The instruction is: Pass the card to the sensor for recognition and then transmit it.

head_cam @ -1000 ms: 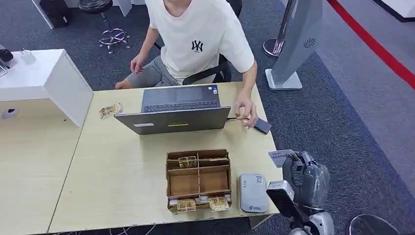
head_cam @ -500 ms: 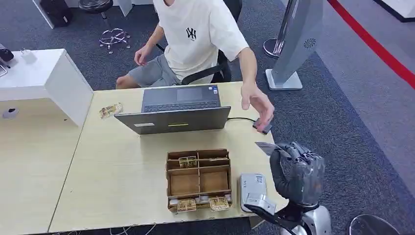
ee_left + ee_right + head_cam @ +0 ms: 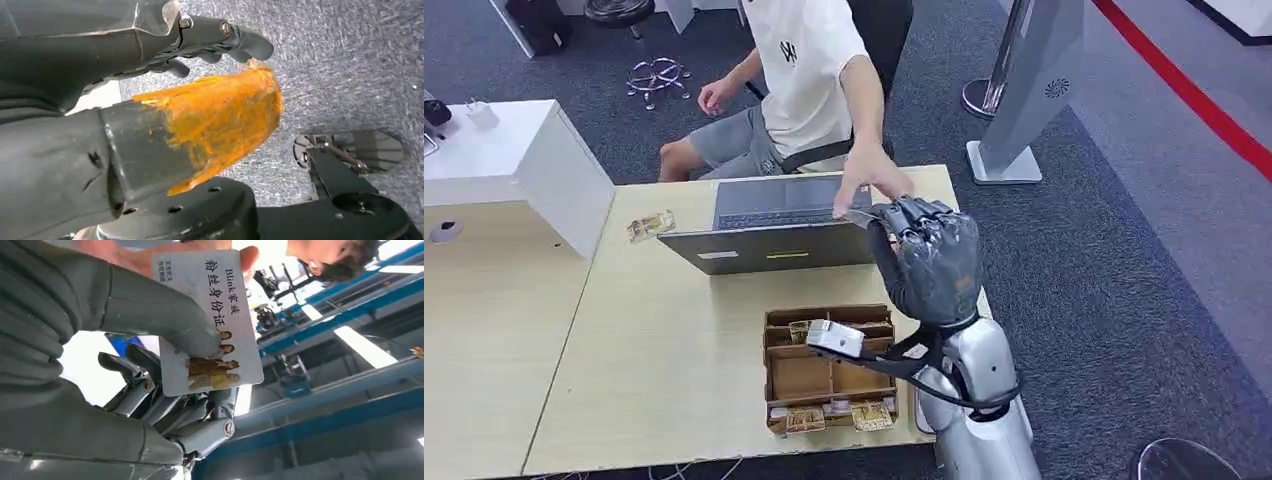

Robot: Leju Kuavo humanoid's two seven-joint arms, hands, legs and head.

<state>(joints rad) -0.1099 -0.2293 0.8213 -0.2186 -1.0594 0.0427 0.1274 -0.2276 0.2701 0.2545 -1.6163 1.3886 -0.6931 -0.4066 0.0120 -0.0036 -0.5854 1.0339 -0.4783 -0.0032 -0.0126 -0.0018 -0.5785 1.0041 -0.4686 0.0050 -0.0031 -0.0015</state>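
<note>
Between thumb and fingers (image 3: 165,405): the card (image 3: 210,315)

open grey laptop (image 3: 779,225) on wooden table (image 3: 664,350), compartmented cardboard box (image 3: 824,370), white cabinet (image 3: 519,165) beside

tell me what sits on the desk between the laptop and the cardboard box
Nothing: in the head view the stretch of desk between the laptop and the cardboard box is bare wood. The raised right robot hand covers its right end.
</note>
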